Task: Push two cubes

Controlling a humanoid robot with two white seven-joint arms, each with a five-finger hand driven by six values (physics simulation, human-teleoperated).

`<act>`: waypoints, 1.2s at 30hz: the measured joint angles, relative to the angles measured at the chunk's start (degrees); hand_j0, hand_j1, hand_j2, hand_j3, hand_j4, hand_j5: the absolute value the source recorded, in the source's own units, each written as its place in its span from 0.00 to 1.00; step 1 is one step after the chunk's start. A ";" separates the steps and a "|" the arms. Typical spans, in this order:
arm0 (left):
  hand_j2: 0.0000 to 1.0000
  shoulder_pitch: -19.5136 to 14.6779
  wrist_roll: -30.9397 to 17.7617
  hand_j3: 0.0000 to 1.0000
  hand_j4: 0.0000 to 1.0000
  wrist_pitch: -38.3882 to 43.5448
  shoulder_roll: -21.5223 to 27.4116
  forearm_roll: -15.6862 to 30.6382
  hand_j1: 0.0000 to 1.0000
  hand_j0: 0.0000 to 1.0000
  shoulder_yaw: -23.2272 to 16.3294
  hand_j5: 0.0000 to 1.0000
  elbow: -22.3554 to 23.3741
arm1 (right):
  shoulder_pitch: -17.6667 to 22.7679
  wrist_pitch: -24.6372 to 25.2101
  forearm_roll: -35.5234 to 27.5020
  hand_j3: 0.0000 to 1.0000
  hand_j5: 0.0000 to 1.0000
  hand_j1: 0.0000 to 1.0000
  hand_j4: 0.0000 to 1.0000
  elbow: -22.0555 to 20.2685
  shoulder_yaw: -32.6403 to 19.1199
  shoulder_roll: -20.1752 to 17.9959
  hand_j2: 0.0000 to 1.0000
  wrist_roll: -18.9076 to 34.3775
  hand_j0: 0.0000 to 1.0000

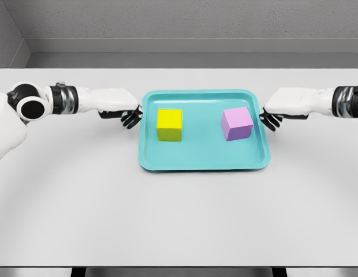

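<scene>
Inside the teal tray, a yellow cube and purple cube sit apart. Left hand and right hand flank its rim, fingers curled, holding nothing.

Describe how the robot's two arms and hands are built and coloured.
Both arms are smooth white shells. The left arm shows a round black-and-white joint near the shoulder and a ribbed grey-and-black band further along. The right arm has a similar dark band. The left hand and the right hand have white backs and black fingers. No cables or markings show.
</scene>
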 measured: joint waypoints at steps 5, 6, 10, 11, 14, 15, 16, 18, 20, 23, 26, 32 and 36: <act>0.06 -0.62 0.00 0.06 0.06 -0.02 -3.63 -1.13 0.06 0.06 -0.60 0.06 5.47 | -0.97 1.51 0.08 0.12 0.12 0.12 0.12 3.67 2.89 2.62 0.12 0.00 0.12; 0.06 -0.62 0.00 0.06 0.06 -0.03 -4.21 -1.41 0.06 0.06 -0.65 0.06 6.27 | -0.97 1.64 0.12 0.12 0.12 0.12 0.12 4.33 3.15 2.77 0.12 0.00 0.12; 0.06 -0.62 0.00 0.06 0.06 -0.03 -5.30 -1.95 0.06 0.06 -0.73 0.06 7.83 | -0.97 1.89 0.16 0.13 0.13 0.13 0.13 5.99 3.72 3.06 0.13 0.00 0.13; 0.06 -0.62 0.00 0.06 0.06 -0.03 -5.41 -2.02 0.06 0.06 -0.74 0.06 8.01 | -1.06 1.93 0.16 0.13 0.13 0.13 0.13 6.24 3.82 3.14 0.13 0.00 0.13; 0.06 -0.97 0.00 0.06 0.06 -0.02 -5.62 -2.28 0.06 0.06 -0.75 0.06 8.31 | -1.23 2.42 1.49 0.13 0.13 0.13 0.13 7.50 3.98 3.93 0.13 0.00 0.13; 0.06 -0.97 0.00 0.06 0.06 -0.02 -5.80 -2.58 0.06 0.06 -0.75 0.06 8.44 | -1.32 2.56 1.84 0.13 0.13 0.13 0.13 8.15 4.03 4.17 0.13 0.00 0.13; 0.06 -1.15 0.00 0.06 0.06 -0.01 -6.02 -2.86 0.06 0.06 -0.75 0.06 8.95 | -1.32 2.65 2.11 0.13 0.13 0.13 0.13 8.82 4.04 4.35 0.13 0.00 0.13; 0.06 -1.85 0.00 0.06 0.06 -0.01 -6.78 -3.29 0.06 0.06 -0.75 0.06 10.74 | -1.23 2.76 2.46 0.13 0.13 0.13 0.13 9.72 4.08 4.69 0.13 0.00 0.13; 0.06 -1.85 0.00 0.06 0.06 -0.02 -7.55 -3.57 0.06 0.06 -0.76 0.06 12.30 | -1.32 2.82 2.61 0.13 0.13 0.13 0.13 10.19 4.21 5.12 0.13 0.00 0.13; 0.06 -1.94 0.00 0.06 0.06 -0.03 -8.21 -4.08 0.06 0.06 -0.77 0.06 14.10 | -1.41 2.86 2.72 0.13 0.13 0.13 0.13 10.51 4.85 5.92 0.13 0.00 0.13; 0.06 -1.94 0.08 0.06 0.06 0.08 -8.94 -4.60 0.06 0.06 -0.70 0.06 14.83 | -1.59 2.96 2.67 0.13 0.13 0.13 0.13 10.59 5.06 6.68 0.13 0.04 0.13; 0.06 -2.29 0.43 0.06 0.06 0.43 -9.92 -5.62 0.06 0.06 -0.71 0.06 15.30 | -2.02 3.34 2.37 0.13 0.13 0.13 0.13 10.20 5.60 7.67 0.13 0.21 0.13; 0.06 -2.64 0.60 0.06 0.06 0.66 -10.75 -7.24 0.06 0.06 -0.80 0.06 15.48 | -2.55 3.04 2.58 0.13 0.13 0.13 0.13 9.37 6.59 7.89 0.13 0.14 0.13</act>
